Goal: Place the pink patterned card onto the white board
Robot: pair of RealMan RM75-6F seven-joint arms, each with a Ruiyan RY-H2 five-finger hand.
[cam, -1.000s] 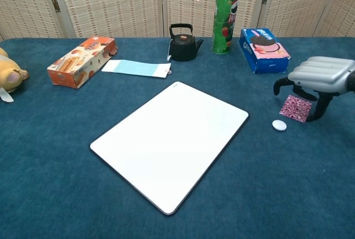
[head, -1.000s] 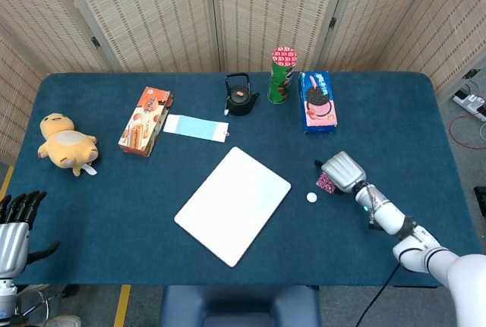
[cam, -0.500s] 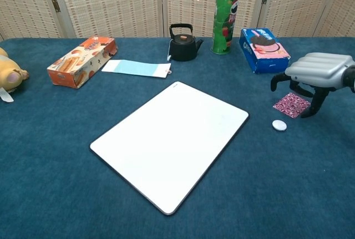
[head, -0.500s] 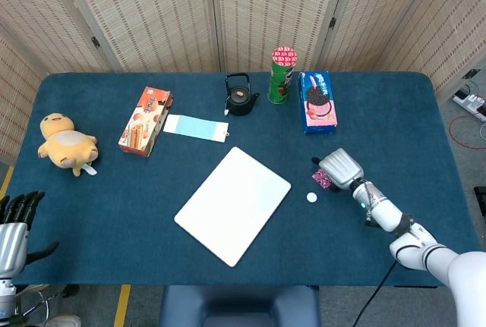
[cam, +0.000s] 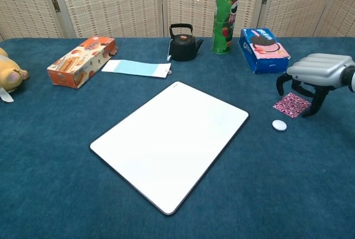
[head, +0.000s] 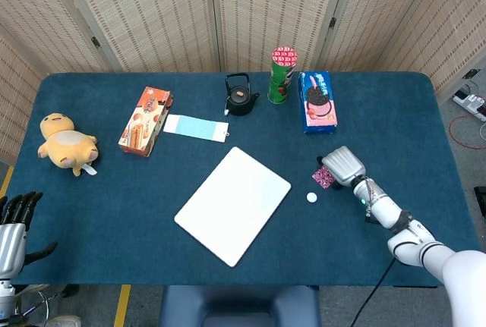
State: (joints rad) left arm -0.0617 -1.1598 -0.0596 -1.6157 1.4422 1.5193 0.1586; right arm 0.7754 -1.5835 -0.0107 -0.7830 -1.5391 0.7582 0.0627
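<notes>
The pink patterned card point(cam: 292, 105) point(head: 323, 177) lies flat on the blue cloth, right of the white board point(cam: 172, 142) point(head: 233, 204). My right hand point(cam: 319, 72) point(head: 344, 166) arches over the card with its fingers curved down and apart. The fingertips point(cam: 280, 88) stand at the card's left, and the thumb comes down by its right edge. I see no grip on the card. My left hand point(head: 11, 232) hangs off the table's near left corner with its fingers spread and nothing in it.
A small white round piece point(cam: 279, 125) lies between the card and the board. A blue cookie box point(cam: 264, 42), green can point(cam: 225, 11) and black kettle point(cam: 183, 43) stand at the back. A teal card point(cam: 136, 68), orange box point(cam: 82, 54) and plush toy point(head: 68, 142) are on the left.
The right hand shifted left and slightly farther back, and the card slid a little that way with it. The hand has since eased back to the right. The left hand has not moved.
</notes>
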